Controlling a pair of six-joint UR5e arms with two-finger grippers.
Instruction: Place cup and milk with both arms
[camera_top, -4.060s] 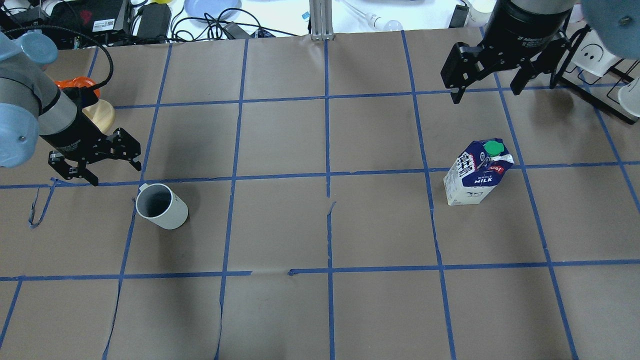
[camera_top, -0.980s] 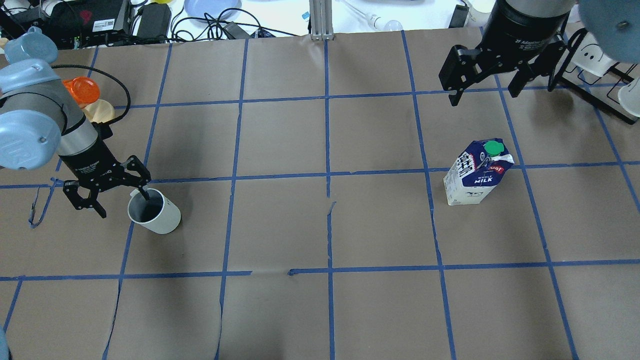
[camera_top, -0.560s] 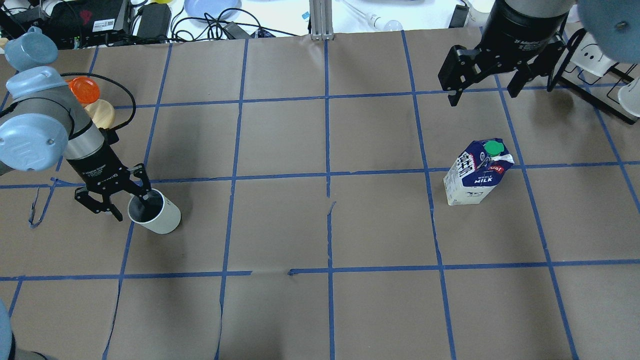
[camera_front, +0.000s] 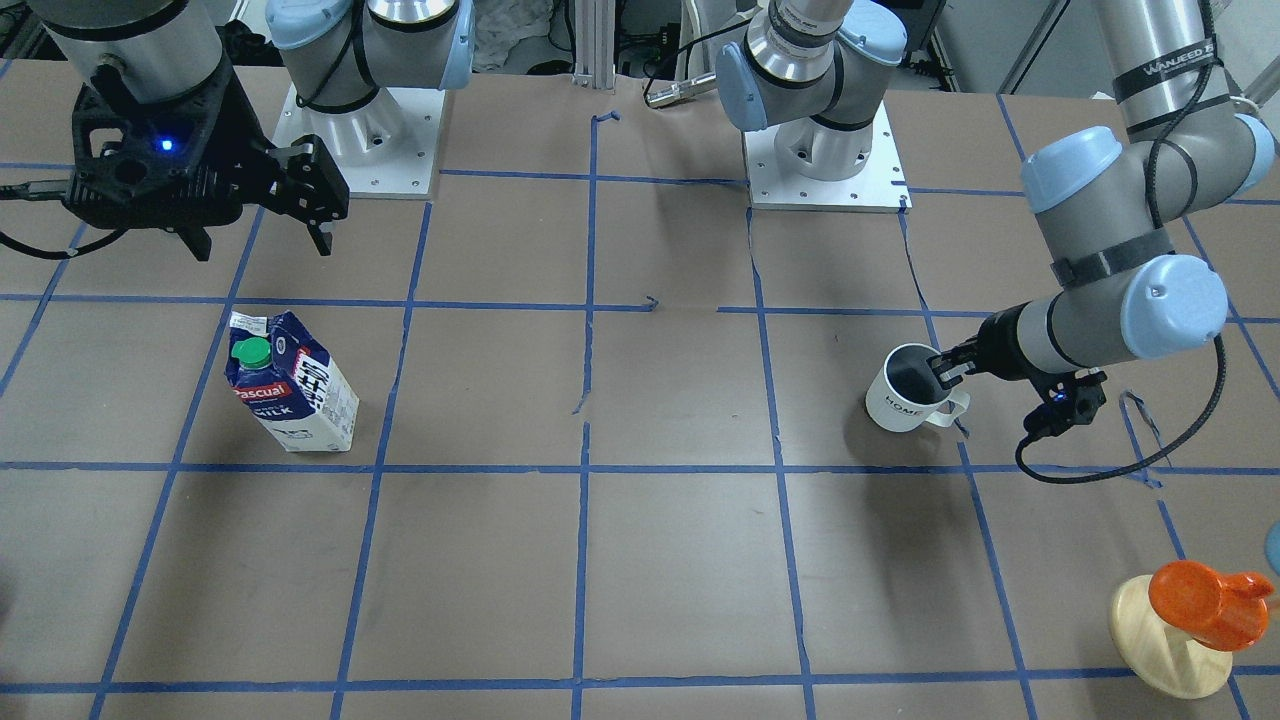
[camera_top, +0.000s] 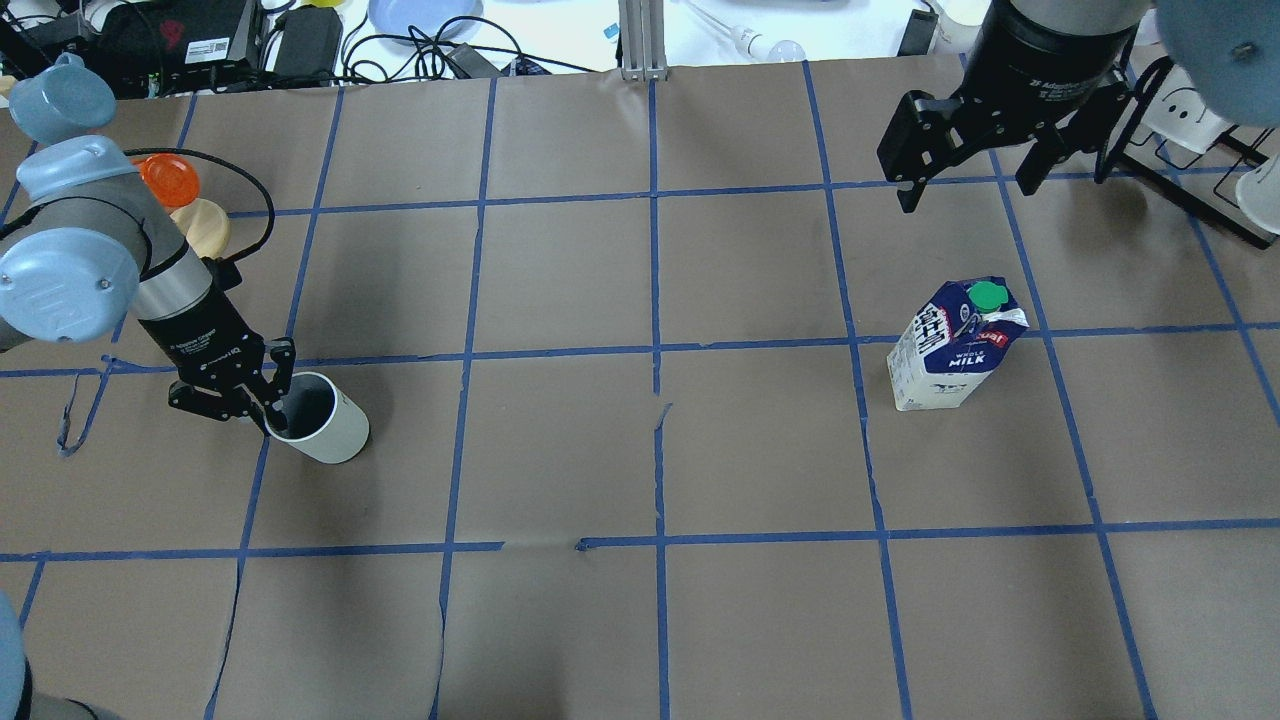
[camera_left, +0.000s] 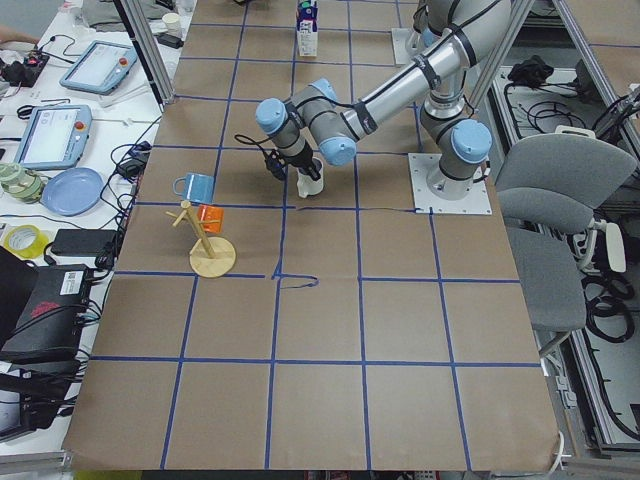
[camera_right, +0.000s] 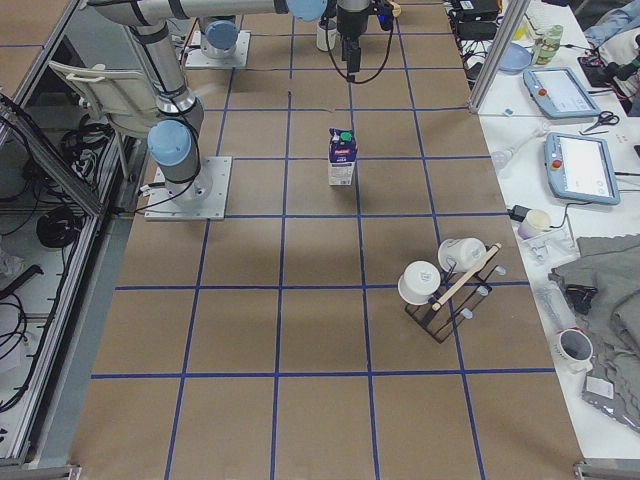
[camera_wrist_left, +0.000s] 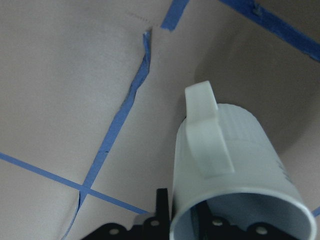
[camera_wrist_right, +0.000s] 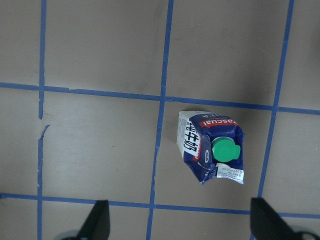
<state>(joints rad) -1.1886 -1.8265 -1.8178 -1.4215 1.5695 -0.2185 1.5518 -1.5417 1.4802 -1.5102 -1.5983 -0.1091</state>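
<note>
- White ceramic mug with dark inside: standing upright on the brown-paper table with blue tape grid, on the robot's left side, just beside a tape crossing.
- Left gripper: coming in at a slant, narrowed onto the mug's wall beside the handle. One finger is inside the rim, the other outside. Judging this a rim pinch, chosen because the mug body looks too broad to straddle from that angle.
- Dark-blue and white milk carton with green screw cap: standing upright on the robot's right side, well apart from the mug, nothing touching it.
- Right gripper: hanging high above the table, beyond the carton, jaws spread wide. The wrist view is showing the carton between and ahead of the two fingertips. Probably waiting, pre-opened for the carton's width.
- Count: one mug, one carton, two arms, two grippers.
- Farther out: one wooden peg stand carrying an orange cup, and one black wire rack with white cups.
</note>
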